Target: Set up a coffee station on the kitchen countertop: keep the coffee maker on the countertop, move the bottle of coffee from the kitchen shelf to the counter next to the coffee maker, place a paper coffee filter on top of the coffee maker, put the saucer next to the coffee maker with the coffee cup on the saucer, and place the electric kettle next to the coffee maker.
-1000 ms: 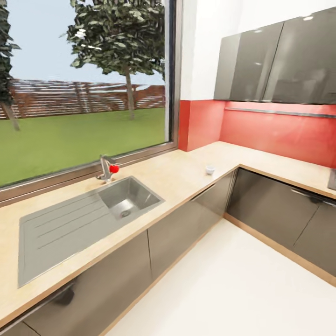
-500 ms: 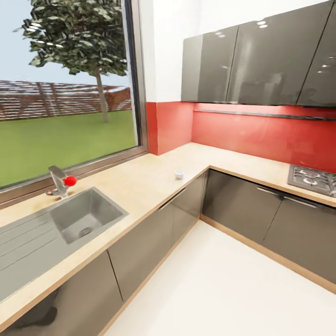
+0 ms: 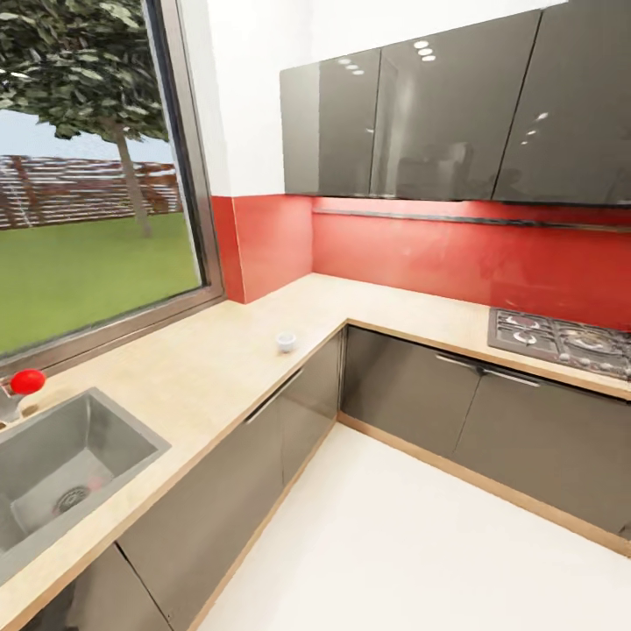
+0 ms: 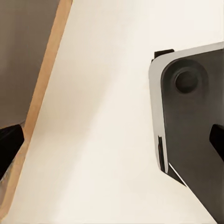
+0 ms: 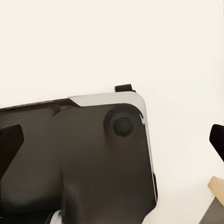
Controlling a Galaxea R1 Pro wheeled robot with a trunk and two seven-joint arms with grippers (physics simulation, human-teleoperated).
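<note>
from the head camera i see an l-shaped countertop running under the window and turning along the red backsplash. a small white coffee cup stands upright on the countertop close to its front edge, just short of the inner corner where the two runs meet, with nothing touching it. the steel sink is set into the countertop at the window end, with the faucet's red knob at its back edge. a gas hob sits in the other run, toward its far right end. glossy grey wall cabinets hang above the backsplash, and grey base cabinets close the front below the counter.

in the left wrist camera the left gripper hangs over the pale floor, its two dark fingertips at opposite edges of the picture, spread wide with nothing between them; the robot's dark base lies below it. the right gripper is likewise spread wide and empty, above the same base and floor.
</note>
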